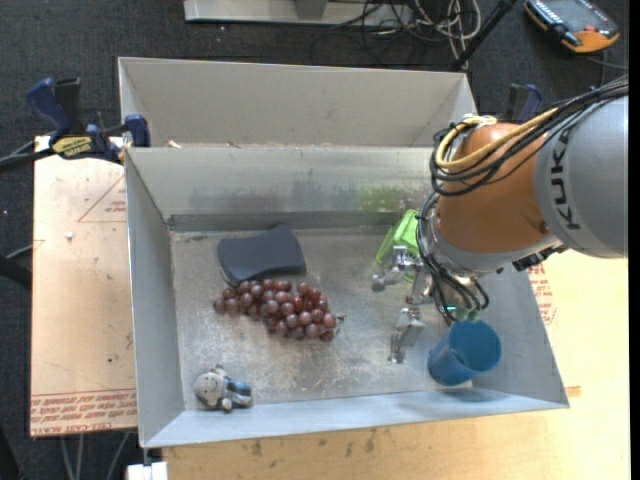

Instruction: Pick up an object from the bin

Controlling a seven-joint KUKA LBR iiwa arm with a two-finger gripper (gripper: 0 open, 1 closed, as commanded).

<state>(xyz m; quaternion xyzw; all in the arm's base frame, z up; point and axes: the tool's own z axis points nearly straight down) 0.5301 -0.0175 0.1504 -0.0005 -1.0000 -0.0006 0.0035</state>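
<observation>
Grey KUKA arm [592, 173], orange cover [492, 203], looped cables [462, 148], seemingly metal tool [393, 315]

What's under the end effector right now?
Bare bin floor lies under the open end effector, and nothing is held. A blue cup sits just beside it. A green thing is mostly covered by the wrist, so its kind is unclear.

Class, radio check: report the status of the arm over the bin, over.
Gripper low in bin's right half, jaws open, nothing between. Blue cup nearest, just to its right. Grape bunch apart, to the left. Nothing picked yet.
</observation>
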